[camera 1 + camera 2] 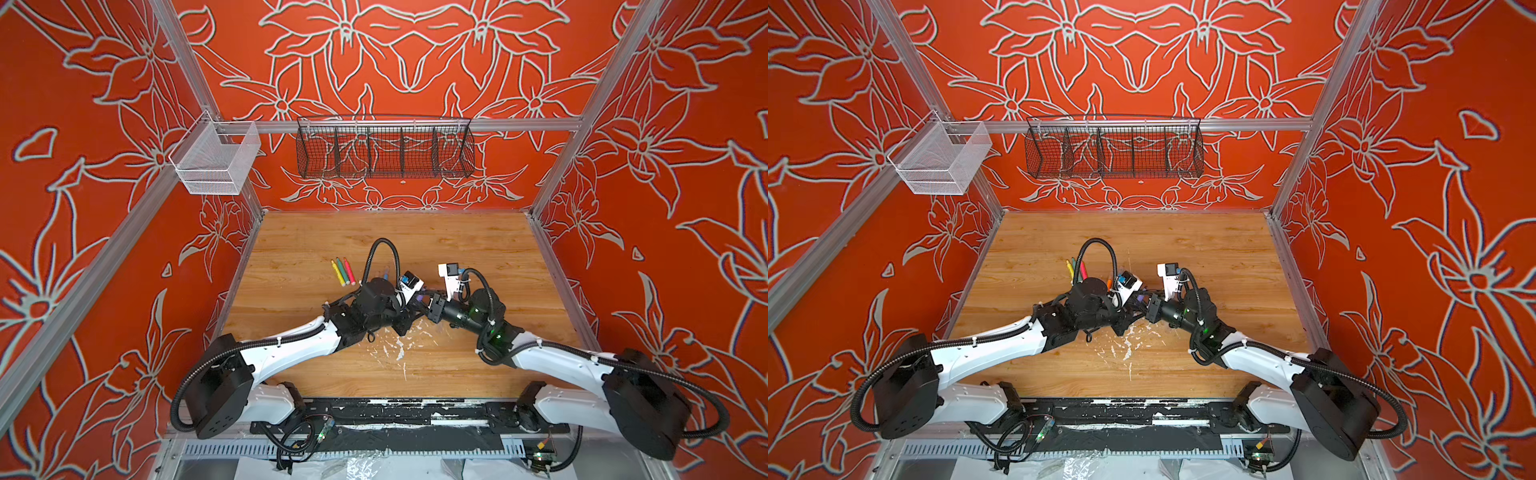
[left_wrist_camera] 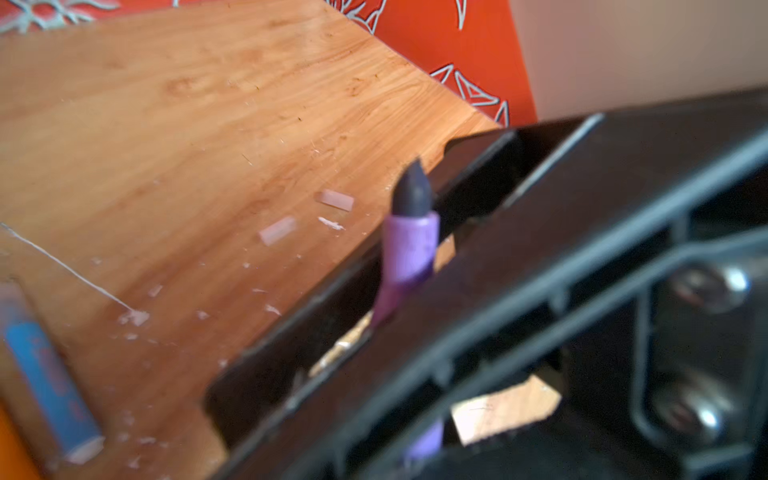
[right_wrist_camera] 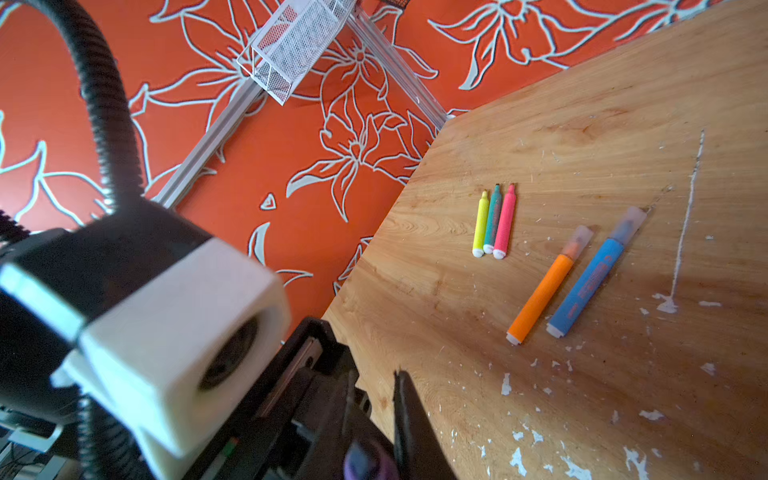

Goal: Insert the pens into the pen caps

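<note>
Pens, six, felt-tip. Purple pen [image 2: 411, 245]: clamped across its barrel between the pressed-in fingers of the left gripper [image 1: 412, 305], dark tip bare, held over the middle of the worktop [image 1: 436, 241]. Yellow pen [image 3: 481, 224], green pen [image 3: 493, 220] and pink pen [image 3: 505, 222]: uncapped, lying side by side and touching, toward the left edge at mid-depth. Orange pen [image 3: 544, 291] and blue pen [image 3: 586, 282]: each wearing a clear cap, lying parallel and just apart, between that trio and the centre. Loose caps [image 2: 336, 200], two, clear: flat on the wood near the held pen, apart from each other. Worktop: wood-grain board, scattered with white paint flecks [image 1: 399, 349] toward the front edge. Enclosure: orange-red walls [image 1: 415, 62] with pale flower outlines, aluminium frame [image 1: 523, 124]; black wire basket [image 1: 384, 147] on the back rail, white mesh basket [image 1: 216, 160] high on the frame at the back left. Arms: both reach in from the front edge, elbows spread outward, wrists bent inward so the grippers meet nose to nose at the centre. Right gripper [image 1: 428, 302]: fingers drawn together, just beside the purple pen's end; whether anything sits between them cannot be told.
</note>
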Robot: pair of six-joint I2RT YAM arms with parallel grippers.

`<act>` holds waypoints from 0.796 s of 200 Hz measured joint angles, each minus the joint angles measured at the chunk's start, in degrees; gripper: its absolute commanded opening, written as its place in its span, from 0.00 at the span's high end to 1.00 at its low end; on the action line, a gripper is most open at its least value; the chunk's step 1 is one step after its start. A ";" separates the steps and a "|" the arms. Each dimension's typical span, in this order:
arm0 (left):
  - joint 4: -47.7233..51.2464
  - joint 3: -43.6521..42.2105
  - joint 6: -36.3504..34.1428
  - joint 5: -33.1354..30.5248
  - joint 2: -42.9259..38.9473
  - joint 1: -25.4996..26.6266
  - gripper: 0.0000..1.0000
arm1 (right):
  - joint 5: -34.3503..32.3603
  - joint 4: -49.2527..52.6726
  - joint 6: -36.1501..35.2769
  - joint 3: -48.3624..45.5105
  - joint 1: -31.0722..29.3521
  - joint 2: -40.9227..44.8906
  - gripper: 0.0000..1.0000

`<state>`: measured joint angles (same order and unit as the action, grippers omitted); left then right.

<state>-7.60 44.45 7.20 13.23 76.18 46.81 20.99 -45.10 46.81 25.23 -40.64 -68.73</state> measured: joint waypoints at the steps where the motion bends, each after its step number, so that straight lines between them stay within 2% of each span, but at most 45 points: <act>1: -0.02 0.00 -0.02 -0.04 0.02 0.00 1.00 | -0.04 0.00 0.00 -0.02 0.00 0.00 1.00; 13: 0.02 0.02 0.28 -0.15 0.09 0.09 1.00 | -0.74 -0.13 0.13 -0.13 -0.22 0.02 1.00; 28: 0.04 0.15 0.28 -0.48 0.13 0.09 1.00 | -1.49 -0.09 0.15 -0.13 -0.33 0.07 0.69; 35: 0.04 0.13 0.28 -0.83 0.13 0.09 1.00 | -2.10 0.44 0.22 -0.09 -0.37 0.20 0.58; 44: 0.04 0.13 0.33 -1.79 0.11 0.13 1.00 | -3.65 2.38 -0.28 -0.02 -0.28 0.55 0.50; 59: 0.39 0.11 0.72 -4.46 0.09 0.13 1.00 | -6.80 7.61 -0.92 0.94 -0.26 1.53 0.41; 83: 0.74 0.11 1.62 -10.25 0.09 0.57 1.00 | -14.69 22.47 -2.25 7.06 -1.09 4.07 0.34; 112: 2.75 0.00 2.45 -17.35 -0.13 0.52 1.00 | -24.68 36.26 -2.95 15.65 0.48 3.30 0.39; 138: 3.08 -0.02 3.02 -21.70 -2.08 0.39 1.00 | -31.91 49.05 -2.60 20.59 4.90 -2.78 0.41; 159: 3.02 -0.02 3.10 -23.32 -3.06 0.39 1.00 | -35.52 59.08 -2.19 24.39 5.44 -8.66 0.42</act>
<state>-4.58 44.42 10.31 -10.09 73.12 47.20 -14.52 13.98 44.62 49.63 -35.20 -77.38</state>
